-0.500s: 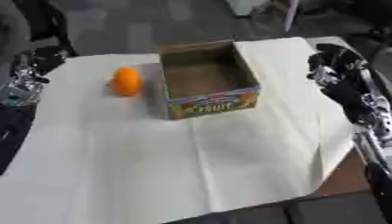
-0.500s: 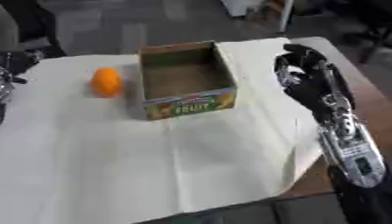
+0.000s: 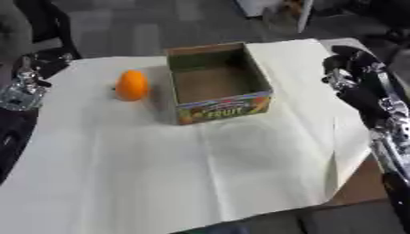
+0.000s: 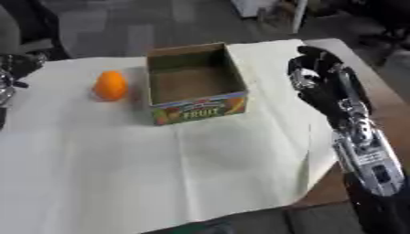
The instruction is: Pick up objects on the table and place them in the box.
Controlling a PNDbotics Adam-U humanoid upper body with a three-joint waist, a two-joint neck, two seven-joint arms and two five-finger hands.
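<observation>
The orange fruit (image 3: pixel 132 85) sits on the cloth-covered worktop (image 3: pixel 160 173) just left of the empty box (image 3: pixel 216 87), its open top ready, while the left hand (image 3: pixel 28 77) at the far left and the right hand (image 4: pixel 316 75) right of the box both hang relaxed, grasping nothing.

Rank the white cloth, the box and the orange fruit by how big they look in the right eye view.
1. White cloth, covering most of the table.
2. Box, open at the top and empty.
3. Orange fruit, beside the box, clearly the smallest.
</observation>
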